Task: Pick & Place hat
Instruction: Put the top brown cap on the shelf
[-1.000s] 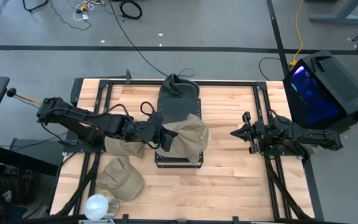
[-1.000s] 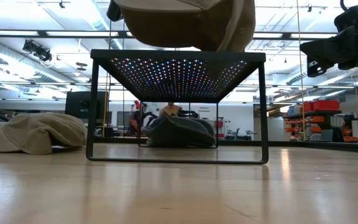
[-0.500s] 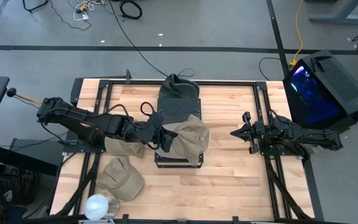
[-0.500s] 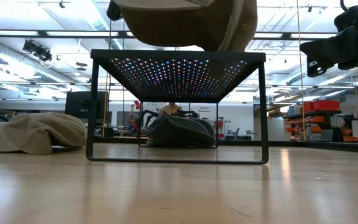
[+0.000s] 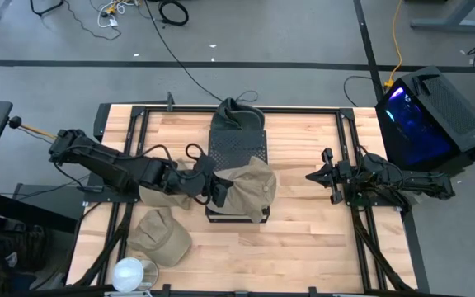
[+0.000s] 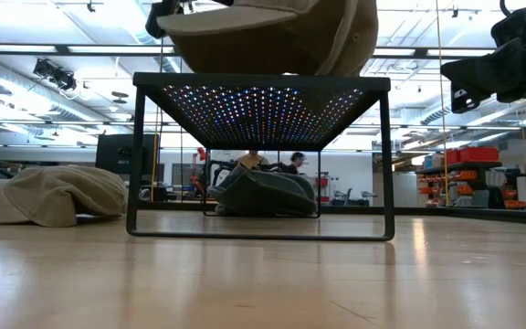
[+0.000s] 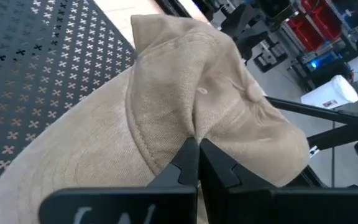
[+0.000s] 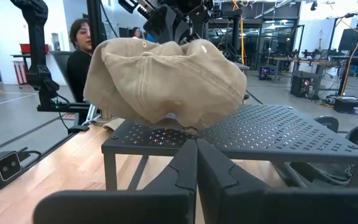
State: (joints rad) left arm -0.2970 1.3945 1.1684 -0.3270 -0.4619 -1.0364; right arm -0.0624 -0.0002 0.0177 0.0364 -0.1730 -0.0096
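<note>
Placing underway, release not yet made.

Wooden table (image 5: 303, 239) carrying black perforated stand (image 5: 237, 147); tan hat (image 5: 248, 188) draped over the stand's near end, seemingly resting on the mesh, overhanging the front edge. Left gripper (image 5: 218, 189) pinched on the hat's left side. Right gripper (image 5: 324, 175) parked well apart, fingers pressed together. Left to do, apparently: letting go and backing away. Other hats lying elsewhere, untouched.

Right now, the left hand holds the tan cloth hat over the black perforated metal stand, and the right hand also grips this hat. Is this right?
Not quite. The left hand does hold the tan cloth hat over the black perforated metal stand, but the right hand grips nothing; the high view shows it well apart from the hat.
</note>
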